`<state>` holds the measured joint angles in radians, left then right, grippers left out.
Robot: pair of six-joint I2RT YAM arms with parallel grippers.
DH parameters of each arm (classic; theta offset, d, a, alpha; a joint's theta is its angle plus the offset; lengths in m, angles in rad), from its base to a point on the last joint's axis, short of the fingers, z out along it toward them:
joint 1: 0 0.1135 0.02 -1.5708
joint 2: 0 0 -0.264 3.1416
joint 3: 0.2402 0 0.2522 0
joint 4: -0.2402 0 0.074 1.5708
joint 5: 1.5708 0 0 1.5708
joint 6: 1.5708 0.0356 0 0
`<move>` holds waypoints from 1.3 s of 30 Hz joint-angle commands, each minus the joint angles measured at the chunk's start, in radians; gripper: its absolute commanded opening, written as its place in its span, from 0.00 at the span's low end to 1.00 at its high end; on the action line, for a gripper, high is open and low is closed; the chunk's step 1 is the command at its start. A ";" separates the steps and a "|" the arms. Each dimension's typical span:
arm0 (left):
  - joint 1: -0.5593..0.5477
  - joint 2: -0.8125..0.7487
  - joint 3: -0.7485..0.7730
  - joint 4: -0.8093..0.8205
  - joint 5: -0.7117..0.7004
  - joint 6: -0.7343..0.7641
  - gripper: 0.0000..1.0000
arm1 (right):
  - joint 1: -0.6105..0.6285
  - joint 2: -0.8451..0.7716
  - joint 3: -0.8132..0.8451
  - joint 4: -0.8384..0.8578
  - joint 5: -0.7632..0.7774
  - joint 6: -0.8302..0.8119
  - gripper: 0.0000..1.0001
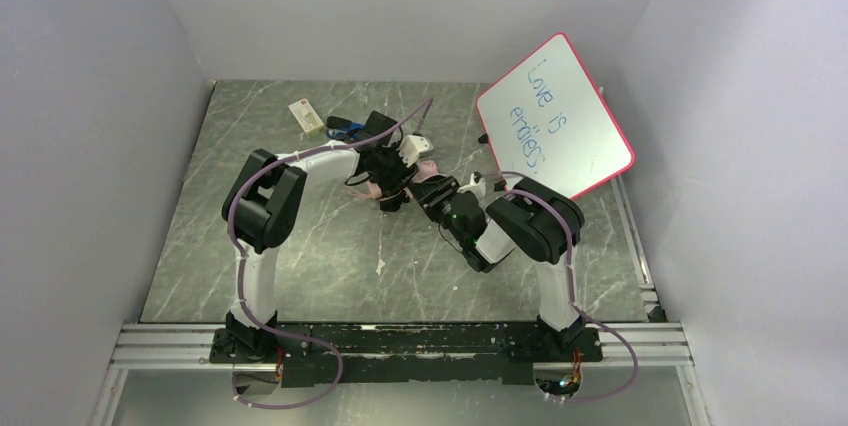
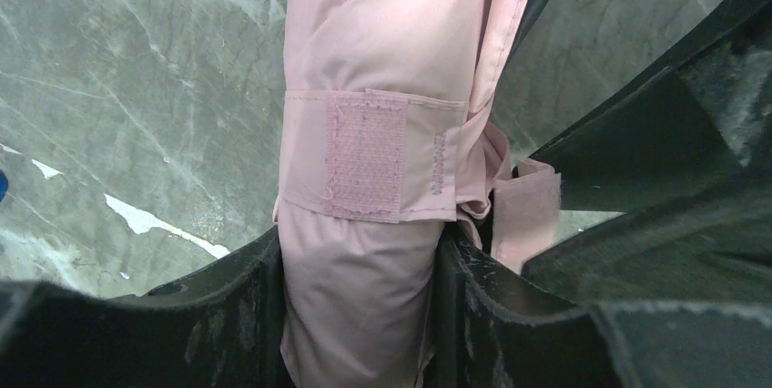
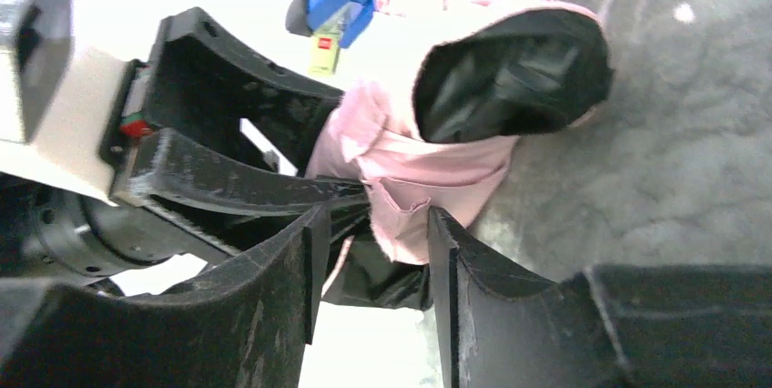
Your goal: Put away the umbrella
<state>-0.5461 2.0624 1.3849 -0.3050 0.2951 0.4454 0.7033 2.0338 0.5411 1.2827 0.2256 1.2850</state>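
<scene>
Top external view showed both arms bent at the elbow and reaching inward until the left gripper (image 1: 388, 178) and right gripper (image 1: 433, 190) nearly met at mid-table around the compact folding umbrella of pale pink and black fabric (image 1: 427, 170). Left fingers (image 2: 228, 324) were clamped on its rolled, strap-bound canopy; right fingers (image 3: 473, 288) flanked a pink fold, though whether they pinched it could not be told. Beneath lay a grey-green marbled tabletop (image 1: 300, 266) between pale walls (image 1: 400, 6), a pink-framed whiteboard (image 1: 555, 116) leaning at the right rear.
</scene>
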 commanded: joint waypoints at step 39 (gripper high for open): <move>0.010 0.090 -0.068 -0.084 -0.216 0.051 0.05 | -0.036 -0.304 -0.164 -0.269 -0.042 -0.007 0.00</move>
<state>-0.5461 2.0659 1.3903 -0.3023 0.2771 0.4484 0.6704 1.8080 0.4255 1.0378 0.1932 1.2213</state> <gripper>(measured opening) 0.504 0.014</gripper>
